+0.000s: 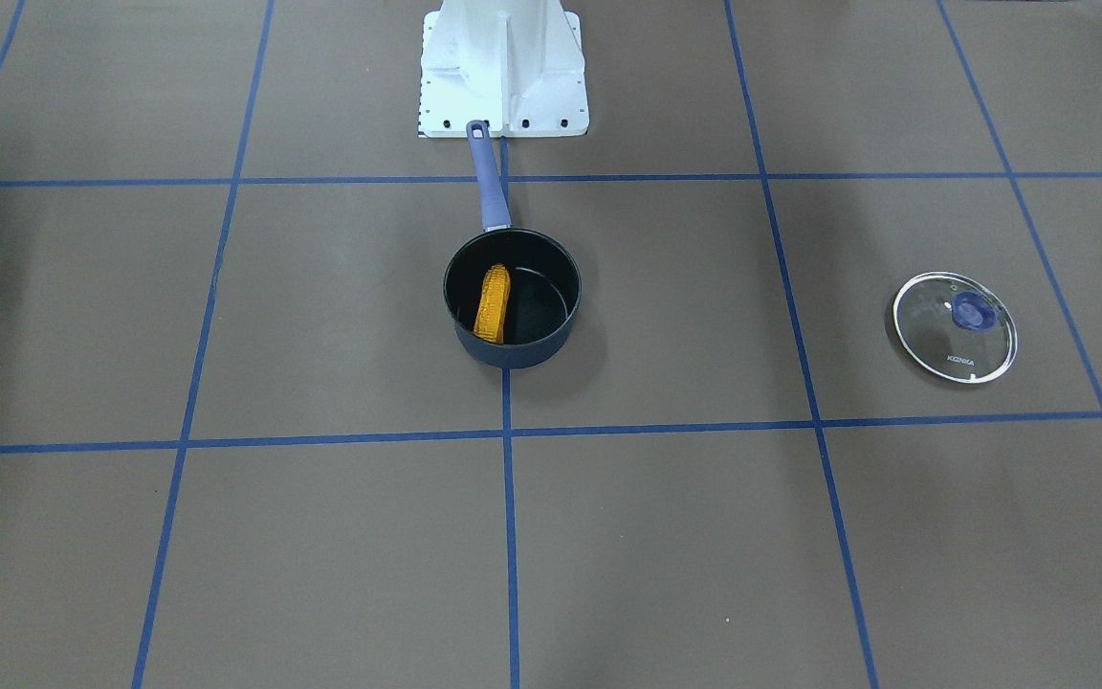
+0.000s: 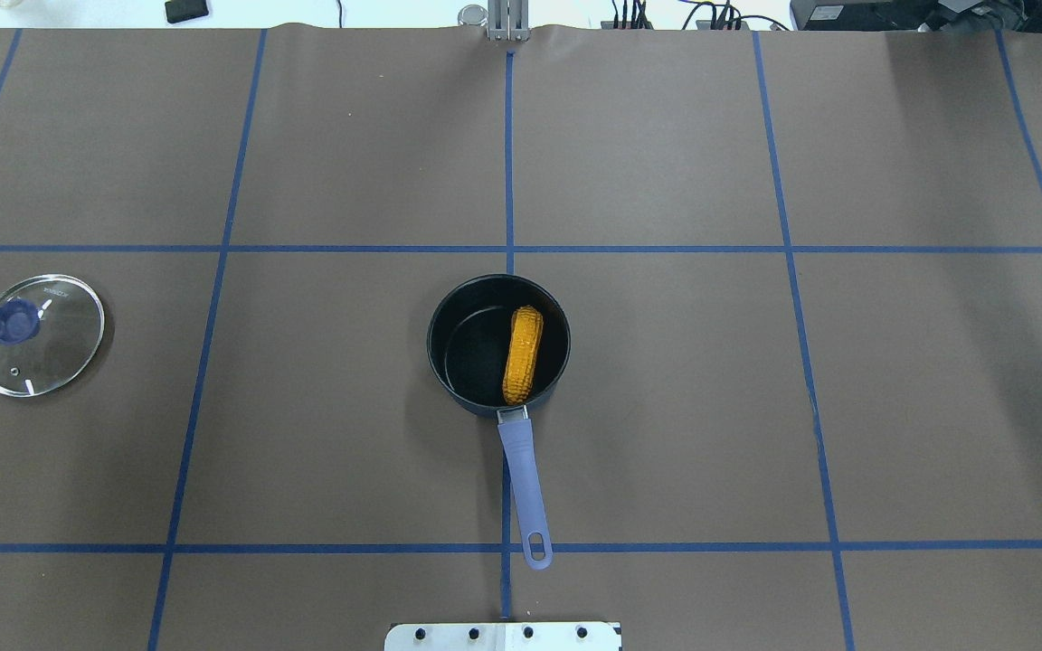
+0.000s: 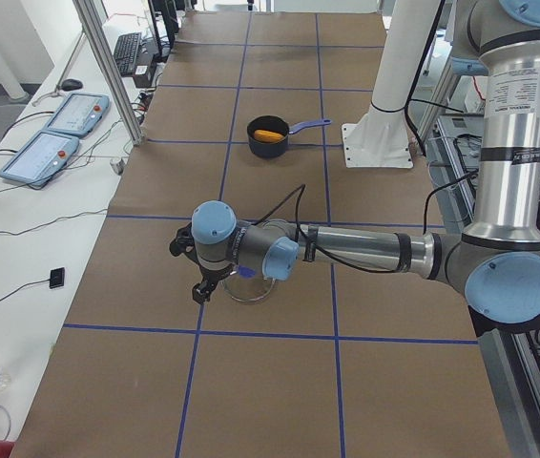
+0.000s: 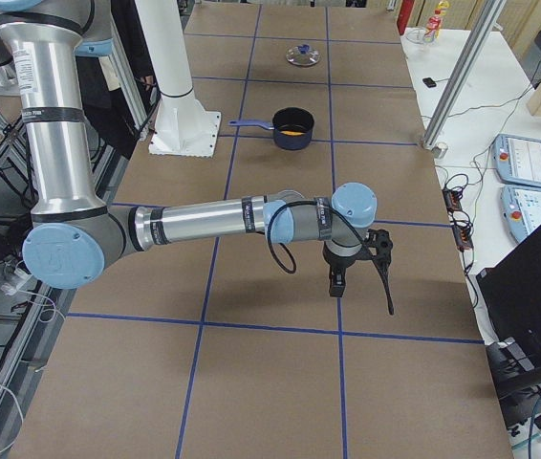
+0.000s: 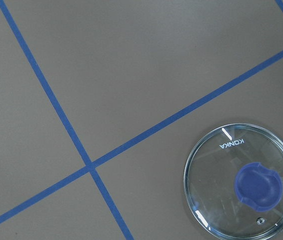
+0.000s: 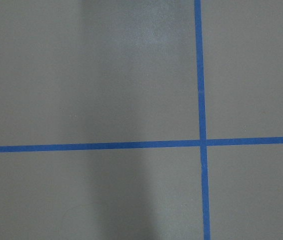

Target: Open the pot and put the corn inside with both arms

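Note:
The dark navy pot [image 2: 462, 348] stands uncovered at the table's middle, its periwinkle handle [image 2: 525, 484] pointing toward the robot's base. The orange-yellow corn [image 2: 523, 354] lies inside it, also in the front view [image 1: 493, 304]. The left arm's gripper [image 3: 200, 286] hangs over the table by the glass lid; the exterior left view shows it open. The right arm's gripper [image 4: 359, 277] hangs over bare table far from the pot [image 4: 292, 124]; it is open too. Neither wrist view shows fingers.
The glass lid [image 2: 37, 334] with blue knob lies flat on the table's left side, also in the left wrist view [image 5: 241, 180]. The white base block [image 1: 503, 72] stands behind the pot's handle. Blue tape lines grid the brown table.

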Motion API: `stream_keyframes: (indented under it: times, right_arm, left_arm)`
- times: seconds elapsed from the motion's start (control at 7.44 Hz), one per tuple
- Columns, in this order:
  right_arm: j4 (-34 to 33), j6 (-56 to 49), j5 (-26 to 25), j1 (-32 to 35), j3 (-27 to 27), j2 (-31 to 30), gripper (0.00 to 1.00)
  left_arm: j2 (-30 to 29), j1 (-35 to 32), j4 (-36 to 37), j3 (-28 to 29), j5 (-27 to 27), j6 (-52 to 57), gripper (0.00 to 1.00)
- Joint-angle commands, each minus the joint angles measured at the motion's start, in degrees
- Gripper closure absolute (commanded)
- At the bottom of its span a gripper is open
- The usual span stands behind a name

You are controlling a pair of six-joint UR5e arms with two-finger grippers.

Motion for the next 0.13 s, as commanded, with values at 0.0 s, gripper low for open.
stream_keyframes:
  times: [0.0]
  right_arm:
    - [-0.06, -0.13, -0.01, 0.02, -0.13, -0.22, 0.0]
  left_arm:
    - [0.12, -0.02, 0.0, -0.22, -0.01, 0.0, 0.03]
